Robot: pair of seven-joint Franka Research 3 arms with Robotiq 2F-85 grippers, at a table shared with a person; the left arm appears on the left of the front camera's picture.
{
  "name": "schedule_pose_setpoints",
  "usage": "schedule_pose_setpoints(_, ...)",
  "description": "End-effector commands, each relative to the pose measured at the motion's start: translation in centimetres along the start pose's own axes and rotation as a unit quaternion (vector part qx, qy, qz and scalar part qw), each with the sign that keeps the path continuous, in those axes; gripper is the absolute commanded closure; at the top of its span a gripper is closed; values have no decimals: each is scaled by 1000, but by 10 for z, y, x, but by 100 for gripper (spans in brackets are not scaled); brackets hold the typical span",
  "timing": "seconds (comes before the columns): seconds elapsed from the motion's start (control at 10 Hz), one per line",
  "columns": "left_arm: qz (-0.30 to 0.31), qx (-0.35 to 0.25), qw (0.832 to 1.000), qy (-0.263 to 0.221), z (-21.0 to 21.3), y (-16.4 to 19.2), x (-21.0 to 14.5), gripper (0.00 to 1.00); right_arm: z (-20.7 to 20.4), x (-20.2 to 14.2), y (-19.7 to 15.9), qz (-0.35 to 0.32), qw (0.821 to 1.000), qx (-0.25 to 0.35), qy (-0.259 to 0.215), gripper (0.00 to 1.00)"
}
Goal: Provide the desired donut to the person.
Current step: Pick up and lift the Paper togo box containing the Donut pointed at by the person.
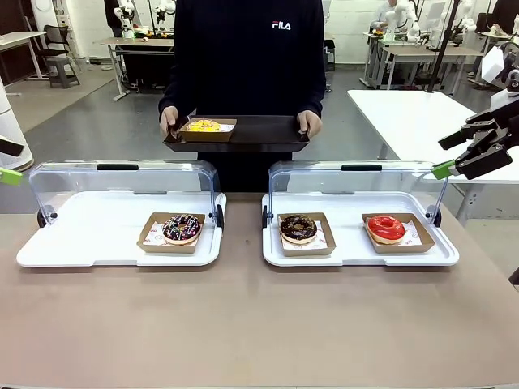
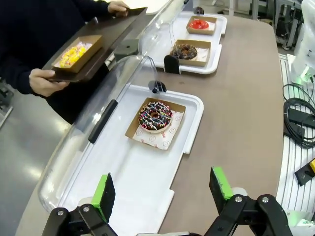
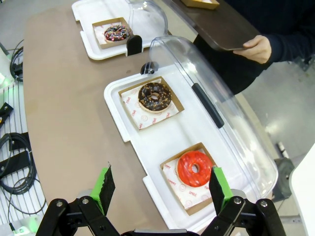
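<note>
Front view: 2 white trays lie side by side on the brown table [image 1: 243, 324], each with a clear lid [image 1: 122, 190] standing open at its far edge. Every donut sits in its own open cardboard box [image 1: 150, 237]. On the left tray [image 1: 89, 235] there is 1 sprinkled donut [image 1: 182, 228], at the right end. On the right tray [image 1: 349, 243] there are 2: a chocolate donut [image 1: 298, 228] on the left and a red donut [image 1: 386, 228] on the right. Beyond the lids the person [image 1: 243, 65] holds a dark tray [image 1: 268, 130] by both short ends with bare hands [image 1: 309, 124]. A yellow donut [image 1: 204, 126] lies on its left part.

All 4 donuts lie flat, hole up; being round, they have no long axis. The long axis of the dark tray runs left to right.

Near the left end of the left tray hovers the left gripper [image 2: 162, 189], fingers wide apart, nothing between them. Near the right end of the right tray, beyond and to the right of the red donut, hangs the right gripper [image 3: 162, 189], also spread and empty.

The table is plain and matte. Behind it are a grey floor [image 1: 97, 130] and more tables [image 1: 405, 113].
</note>
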State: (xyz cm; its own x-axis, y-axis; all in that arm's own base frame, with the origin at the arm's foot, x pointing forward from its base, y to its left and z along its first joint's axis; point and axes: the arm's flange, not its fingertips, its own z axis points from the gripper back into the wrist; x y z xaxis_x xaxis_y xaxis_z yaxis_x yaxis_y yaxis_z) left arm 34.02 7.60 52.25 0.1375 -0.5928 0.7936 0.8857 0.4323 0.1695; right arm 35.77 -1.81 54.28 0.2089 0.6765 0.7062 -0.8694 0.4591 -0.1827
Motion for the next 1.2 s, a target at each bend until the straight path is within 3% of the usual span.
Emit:
schedule_pose_setpoints(0.0, -13, 22, 999, -27, -1, -1, -8, 0, -3, -2, 0, 2, 1000, 8, -15, 0)
schedule_pose_setpoints(0.3, -9, 9, 1000, -23, -2, 3, -5, 0, -3, -2, 0, 2, 1000, 8, -15, 0)
schedule_pose_setpoints(0.4, -29, -20, 999, -10, -6, 5, -1, 0, -3, -2, 0, 2, 1000, 8, -15, 0)
schedule_pose_setpoints(0.5, -3, 10, 1000, -14, 2, 1, -1, 0, -3, -2, 0, 2, 1000, 8, -15, 0)
schedule_pose_setpoints(1.1, -3, 10, 1000, -14, 2, 1, -1, 0, -3, -2, 0, 2, 1000, 8, -15, 0)
